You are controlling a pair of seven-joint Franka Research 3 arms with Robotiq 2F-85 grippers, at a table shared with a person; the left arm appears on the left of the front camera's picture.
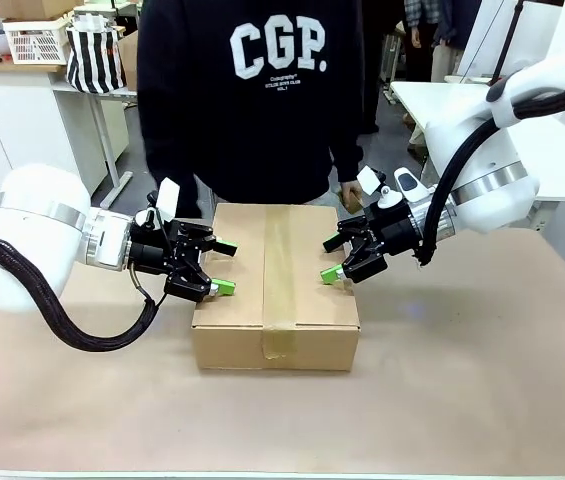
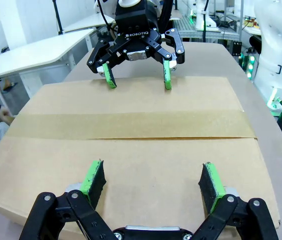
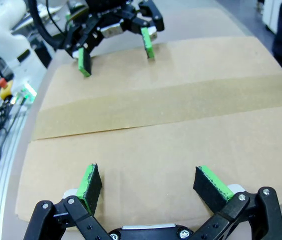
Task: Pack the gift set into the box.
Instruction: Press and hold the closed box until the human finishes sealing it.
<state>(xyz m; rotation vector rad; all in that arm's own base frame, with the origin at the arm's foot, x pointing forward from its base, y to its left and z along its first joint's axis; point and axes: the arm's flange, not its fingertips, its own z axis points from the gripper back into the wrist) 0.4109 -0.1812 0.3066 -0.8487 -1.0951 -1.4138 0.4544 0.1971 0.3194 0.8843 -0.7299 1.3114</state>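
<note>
Left claw [image 1: 220, 266]: we see it open, green pads spread, holding nothing, at the left edge of the box's top.
Box [image 1: 277, 285]: between our two claws on the brown surface [image 1: 482, 380]; flaps shut, with a strip of brown tape [image 1: 280, 270] running down the middle seam and over the near side.
Right claw [image 1: 334, 259]: open as well, empty, fingers pointed mostly sideways, inward at the right part of the box's top; we cannot tell whether the tips touch the cardboard.
Person [image 1: 262, 100]: beyond the far edge of the box from both claws, in a dark sweatshirt, one hand [image 1: 350, 196] hanging just past the right claw.
Gift set: we cannot see it; with the flaps taped down we judge it to be inside, though nothing confirms that.
Step in hand: we judge the packing close to finished, the claws bearing on or steadying the closed lid from either side.
Next move: probably to press the flaps flat along the tape or lift both claws clear; either calls for even pressure so the box does not slide.
Writing: "CGP." in large white capitals on the sweatshirt, smaller lines beneath too small to read; "ROBOTIQ" on the body of the right claw, read in the left wrist view.
</note>
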